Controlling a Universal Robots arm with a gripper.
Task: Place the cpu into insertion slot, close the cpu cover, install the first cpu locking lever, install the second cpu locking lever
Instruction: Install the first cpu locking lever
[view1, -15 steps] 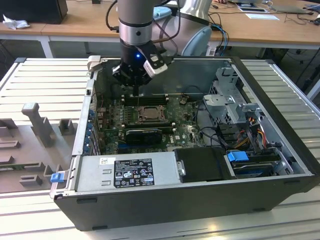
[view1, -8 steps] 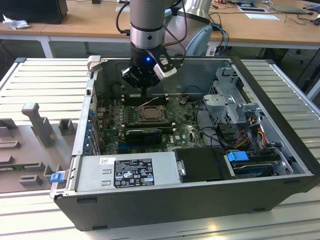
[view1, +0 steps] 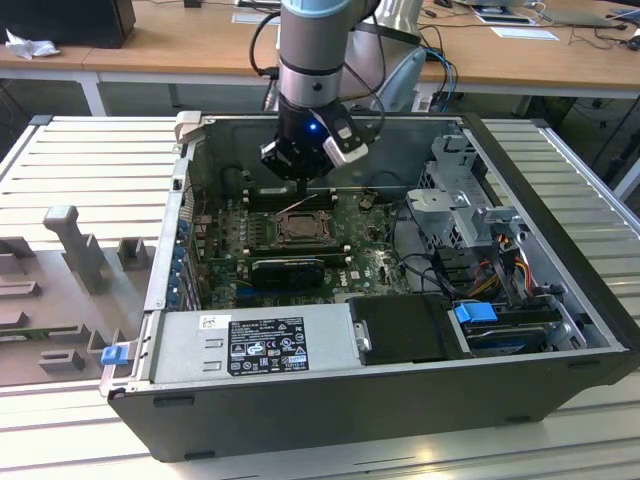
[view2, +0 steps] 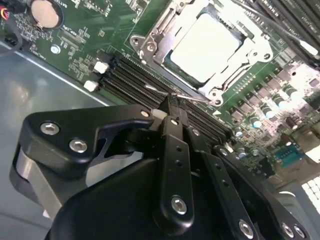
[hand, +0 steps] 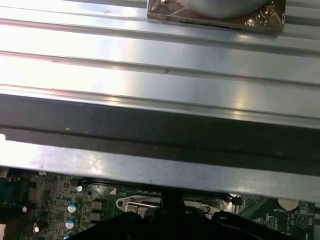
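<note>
Open computer case (view1: 560, 330); cpu (view2: 205, 47) seated in insertion slot (view2: 150, 47); claw (view2: 172, 112) together, just beside.

So the exterior view sits up high and off to one side, looking down into the open computer case (view1: 400, 330) from a fair way back, with the arm (view1: 318, 50) coming in from the far edge. The second wrist view rides right behind the claw (view2: 172, 107), staring close down at the motherboard (view2: 90, 35) and the insertion slot (view2: 202, 47). The first wrist view looks outward over the case wall (hand: 160, 135) to the ribbed surface (hand: 150, 55). All three catch the motherboard.
</note>
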